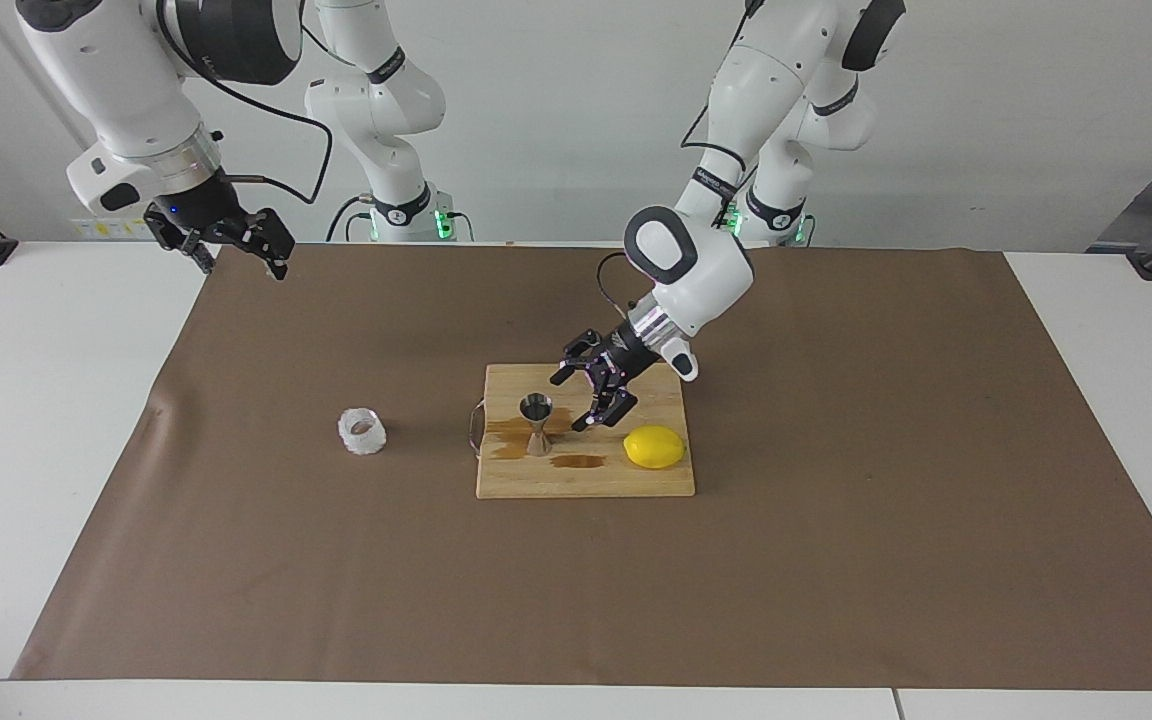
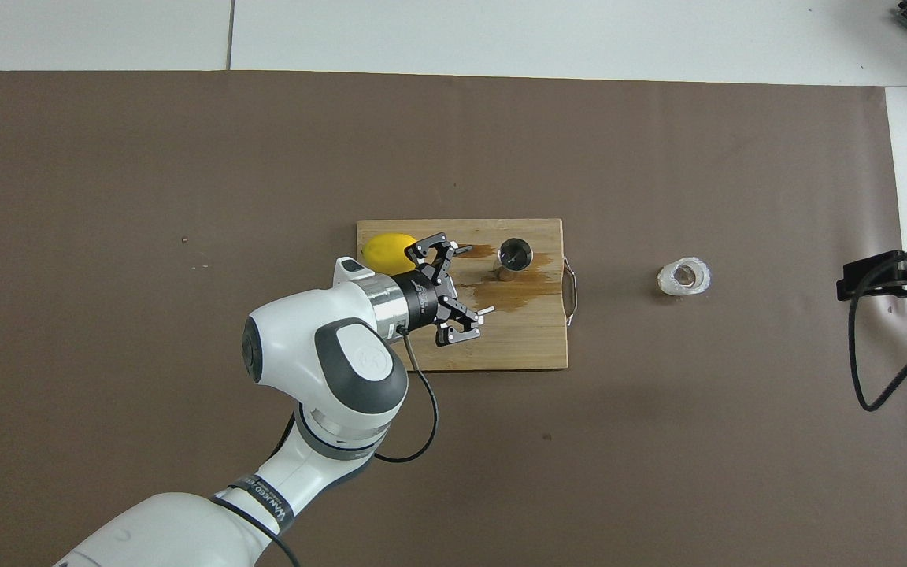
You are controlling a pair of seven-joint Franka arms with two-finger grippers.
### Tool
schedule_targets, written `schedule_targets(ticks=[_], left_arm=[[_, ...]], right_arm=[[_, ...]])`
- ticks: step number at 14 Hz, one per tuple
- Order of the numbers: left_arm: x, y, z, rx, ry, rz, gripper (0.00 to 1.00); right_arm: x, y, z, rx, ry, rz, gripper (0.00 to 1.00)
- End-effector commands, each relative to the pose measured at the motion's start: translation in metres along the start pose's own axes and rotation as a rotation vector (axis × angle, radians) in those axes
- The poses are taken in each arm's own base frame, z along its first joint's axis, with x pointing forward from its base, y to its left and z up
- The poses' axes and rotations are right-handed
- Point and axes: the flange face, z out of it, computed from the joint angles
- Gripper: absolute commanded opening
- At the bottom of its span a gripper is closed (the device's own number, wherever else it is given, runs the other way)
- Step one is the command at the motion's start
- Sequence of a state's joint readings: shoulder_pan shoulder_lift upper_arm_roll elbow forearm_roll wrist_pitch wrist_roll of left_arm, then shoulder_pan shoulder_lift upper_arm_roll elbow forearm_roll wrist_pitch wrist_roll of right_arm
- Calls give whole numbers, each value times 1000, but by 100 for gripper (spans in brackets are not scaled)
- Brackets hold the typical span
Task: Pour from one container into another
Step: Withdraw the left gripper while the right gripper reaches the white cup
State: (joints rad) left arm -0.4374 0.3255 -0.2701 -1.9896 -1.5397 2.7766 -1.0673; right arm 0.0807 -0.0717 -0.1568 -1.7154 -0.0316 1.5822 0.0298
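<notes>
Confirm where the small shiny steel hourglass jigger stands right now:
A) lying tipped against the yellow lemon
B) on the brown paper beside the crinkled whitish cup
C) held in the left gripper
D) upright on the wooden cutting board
D: the steel jigger stands upright on the wooden cutting board, clear of the open left gripper.
</notes>
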Motion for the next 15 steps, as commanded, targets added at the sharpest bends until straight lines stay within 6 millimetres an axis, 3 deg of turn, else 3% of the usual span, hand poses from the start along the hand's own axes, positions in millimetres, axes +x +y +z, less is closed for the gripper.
schedule_targets(ticks=[1, 9, 11, 13, 15], left_arm=[[10, 14, -39, 49, -5, 45, 100], [25, 66, -112, 188, 77, 263, 100], [32, 78, -130, 242, 180, 371, 100], [38, 87, -151, 288, 274, 469, 100], [42, 97, -171, 331, 365, 559, 100]], right_arm=[[-1, 2, -2, 19, -8, -3, 100], [-9, -2, -3, 27, -43, -72, 100], [-21, -4, 21, 71, -18, -315, 100], [-22, 4, 55, 63, 67, -561, 100], [-18, 7, 74, 54, 81, -788, 100]])
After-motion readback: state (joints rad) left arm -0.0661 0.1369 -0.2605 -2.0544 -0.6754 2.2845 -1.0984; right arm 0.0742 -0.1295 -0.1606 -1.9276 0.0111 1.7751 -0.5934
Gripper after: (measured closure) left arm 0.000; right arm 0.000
